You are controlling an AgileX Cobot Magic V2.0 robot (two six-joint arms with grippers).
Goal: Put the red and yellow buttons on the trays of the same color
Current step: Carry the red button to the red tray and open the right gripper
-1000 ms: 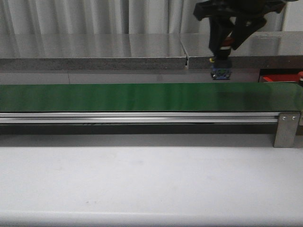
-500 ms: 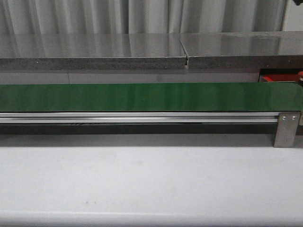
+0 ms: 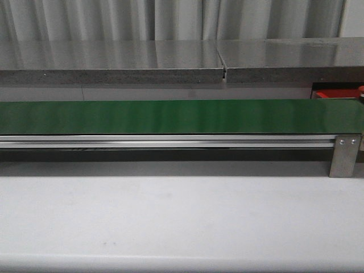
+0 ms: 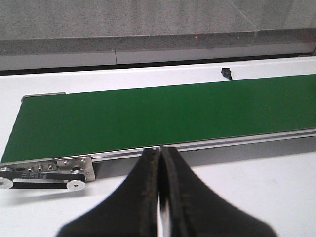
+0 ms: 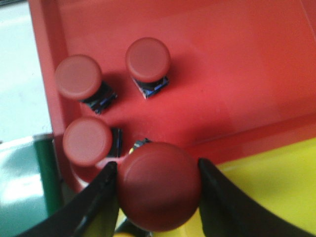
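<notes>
Front view: the long green belt [image 3: 170,116] runs left to right across the white table [image 3: 170,216], and only a corner of the red tray [image 3: 335,94] peeks out behind its far right end. Neither arm shows here.

Left wrist view: the left gripper [image 4: 160,163] hangs over the near edge of the belt [image 4: 163,116], its two black fingers pressed together with nothing between them. No button lies on the stretch of belt it sees.

Right wrist view: the right gripper [image 5: 158,185] is clamped on a red button [image 5: 159,186], one black finger against each side of its round cap. It hangs above the red tray [image 5: 237,74], at the edge where that tray meets a yellow tray [image 5: 266,192]. Three more red buttons [image 5: 148,59] stand on the red tray's floor, just beside the held one.
</notes>
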